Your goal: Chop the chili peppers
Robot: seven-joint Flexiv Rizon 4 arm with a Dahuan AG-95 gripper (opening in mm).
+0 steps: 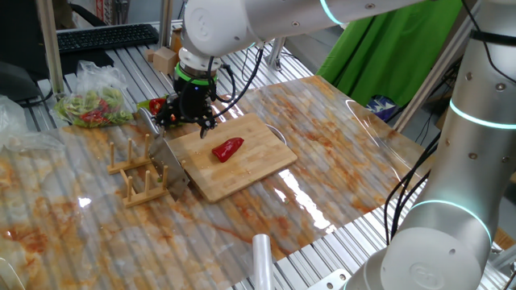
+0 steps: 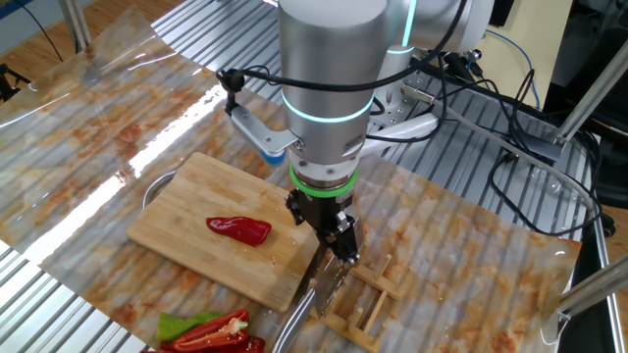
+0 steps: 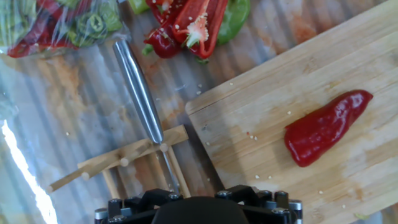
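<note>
1. My hand (image 2: 332, 247) points straight down with its fingers spread wide and nothing between them. It hangs over the knife (image 3: 139, 92), which rests in the small wooden rack (image 1: 139, 173) just off the board's edge.
2. The knife's steel handle runs away from the hand in the hand view, toward the heap of cut peppers (image 3: 186, 25) on the bench (image 1: 339, 161). The blade sits in the rack slots below me.
3. The chili pepper (image 2: 238, 229) lies with its stem end cut off on the cutting board (image 2: 186, 211), apart from the hand and to one side of it, past the board's near edge.
4. Its long axis runs slantwise across the board, roughly crosswise to the knife handle, with the tapered end pointing away from the rack.
5. I judge the chopping already begun: the pepper's stem end is cut off, the knife unheld.
</note>
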